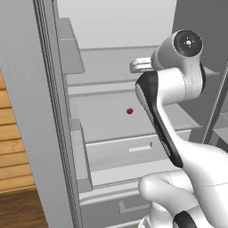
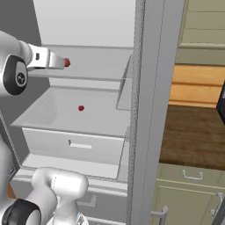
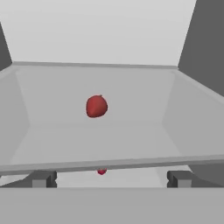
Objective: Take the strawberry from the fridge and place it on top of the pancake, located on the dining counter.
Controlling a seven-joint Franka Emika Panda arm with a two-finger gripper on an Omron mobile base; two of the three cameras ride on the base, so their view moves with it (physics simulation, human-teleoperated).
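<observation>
Fridge door (image 1: 26, 111): a light grey open door is seen edge-on at the left of the left base view, with door bins fixed to its inner face.
Fridge (image 1: 111, 26): the white shelved interior is seen in both base views; the other open door's edge (image 2: 151, 110) runs down the middle of the right base view.
Shelf (image 1: 111, 120): a pale, flat shelf with raised sides is seen in the middle of the interior, above a drawer front (image 1: 133, 151) with a slot handle.
Strawberry (image 1: 129, 111): a red berry is seen lying alone on the shelf above that one, near its middle and well apart from the side walls. In the hand view it (image 3: 96, 106) is seen left of centre, above and beyond the fingertips, with nothing touching it.
Arm (image 1: 178, 80): the white arm with dark joints is raised in front of the fridge, its wrist reaching into the opening above the strawberry's shelf.
Hand (image 3: 109, 178): released and grasping nothing; the two dark fingertips (image 3: 41, 178) are spread wide apart at the bottom of the hand view, on the near side of the shelf's front lip, and are pointed into the shelf toward the berry.
Desk (image 2: 193, 136): a dark brown wooden top is seen right of the fridge door in the right base view, above olive-green cabinet fronts (image 2: 189, 197) with bar handles.
</observation>
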